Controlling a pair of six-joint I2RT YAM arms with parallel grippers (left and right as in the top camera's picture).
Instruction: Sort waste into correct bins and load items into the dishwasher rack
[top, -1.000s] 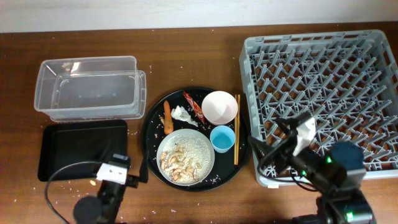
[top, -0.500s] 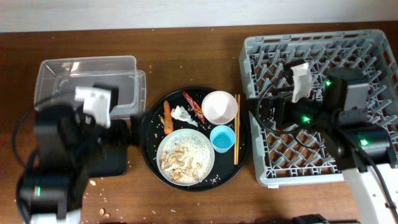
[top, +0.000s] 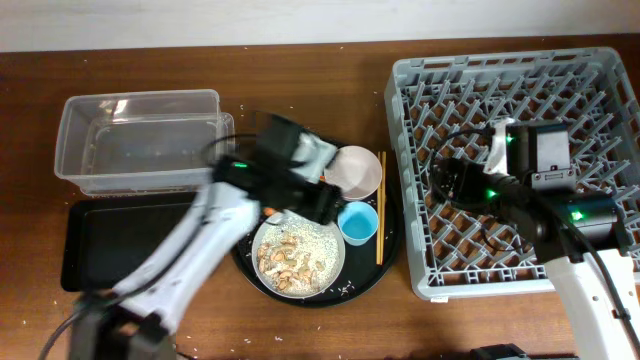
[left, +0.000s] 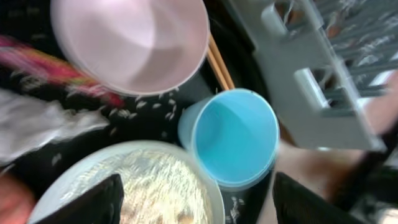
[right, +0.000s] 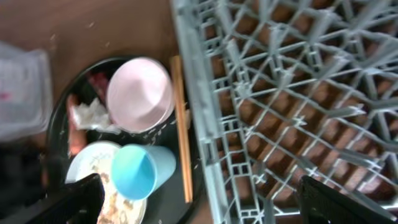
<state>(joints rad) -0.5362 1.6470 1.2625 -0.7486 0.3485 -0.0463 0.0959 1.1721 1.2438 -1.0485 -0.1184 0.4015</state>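
Note:
My left gripper (top: 325, 205) is open and empty above the round tray, its fingers (left: 196, 205) spread over the light-blue cup (left: 233, 137) and the rim of the grey plate of rice and peanuts (left: 143, 186). The white bowl (left: 130, 43), chopsticks (left: 217, 62), red wrapper (left: 37, 62) and white tissue (left: 37, 124) lie just beyond. My right gripper (top: 445, 185) is open and empty over the left side of the dishwasher rack (top: 520, 110). Its wrist view shows the cup (right: 140, 171), bowl (right: 140, 93), chopsticks (right: 182, 124) and tissue (right: 90, 115). The carrot is hidden under my left arm.
The clear tub (top: 140, 140) stands at the back left, with the shallow black rectangular tray (top: 110, 240) in front of it. The dishes and waste sit on a round black tray (top: 385, 270) in the middle. Rice grains are scattered on the wooden table.
My left arm has swung right from beside the black rectangular tray to over the round tray. My right arm has moved across and a little lower above the rack.

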